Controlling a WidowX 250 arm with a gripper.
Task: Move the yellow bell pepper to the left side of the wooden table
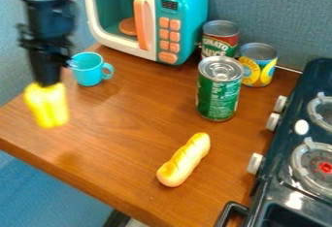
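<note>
While the gripper (48, 82) is clamping a yellow object (47, 107) over the table (123, 138), we're apparently watching the carrying step. Placing is likely calling for gentle lowering, then release.

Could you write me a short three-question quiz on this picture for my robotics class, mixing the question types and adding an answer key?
1. Multiple choice: What does the gripper hold?
A) A purple grape bunch
B) A yellow thing
C) A white plate
2. True or false: The bread roll lies on the wooden table.
3. Count: How many cans stand to the right of the turquoise cup?

Key: 1. B; 2. true; 3. three
</note>
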